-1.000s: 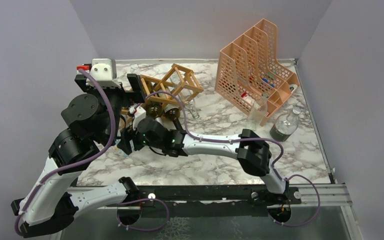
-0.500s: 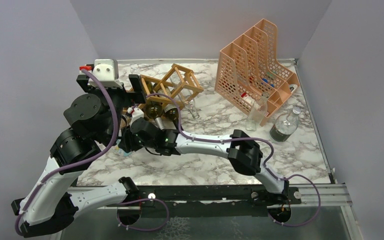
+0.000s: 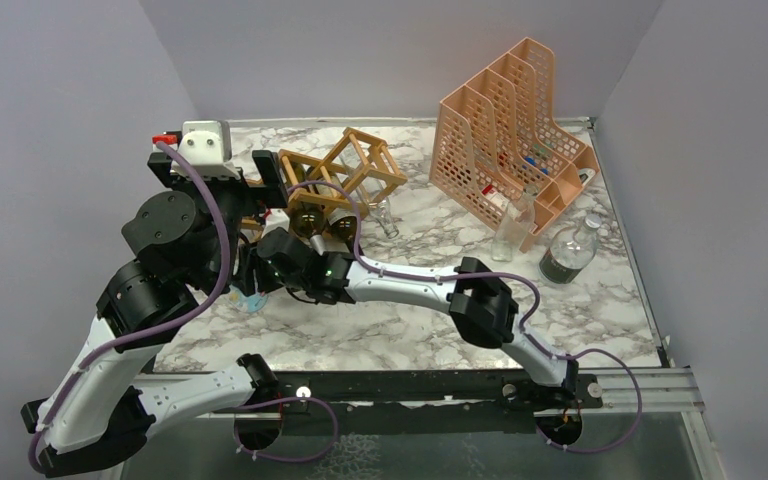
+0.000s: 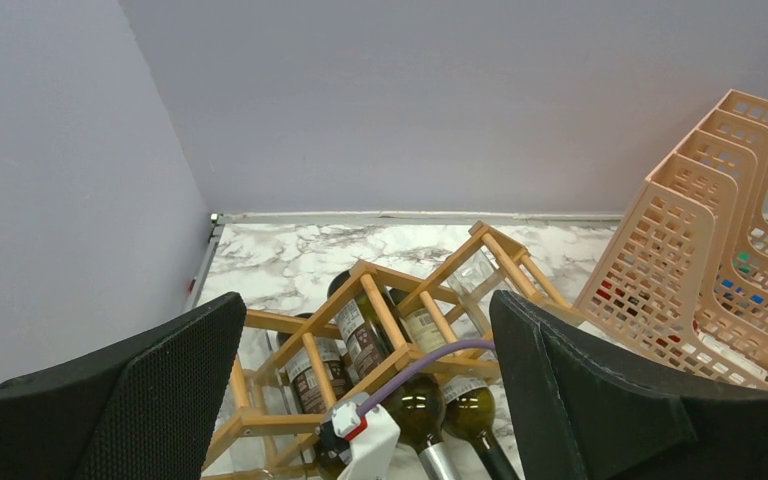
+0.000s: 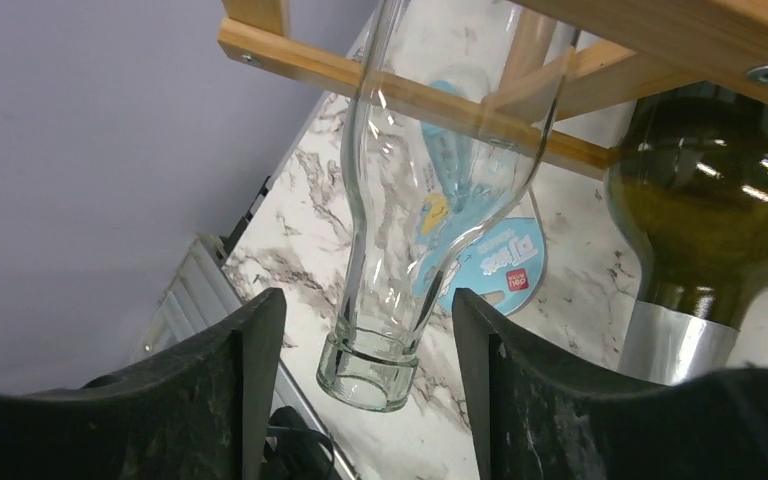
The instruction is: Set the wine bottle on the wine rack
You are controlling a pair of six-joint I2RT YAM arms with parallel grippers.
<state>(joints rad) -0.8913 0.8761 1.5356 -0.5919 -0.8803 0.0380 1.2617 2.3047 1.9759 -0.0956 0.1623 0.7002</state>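
The wooden wine rack lies at the back left, with dark wine bottles in its cells. In the right wrist view a clear glass bottle rests in a cell of the rack, its neck sticking out between my right gripper's open fingers, which do not touch it. A dark green bottle lies beside it. My right gripper sits at the rack's near left end. My left gripper is open and empty above the rack.
A peach mesh file holder stands at the back right. A clear upright bottle and a round bottle with dark liquid stand in front of it. A blue round label lies on the marble in front of the rack.
My right arm has moved a little left and towards the rack's near left end. The left arm has barely shifted.
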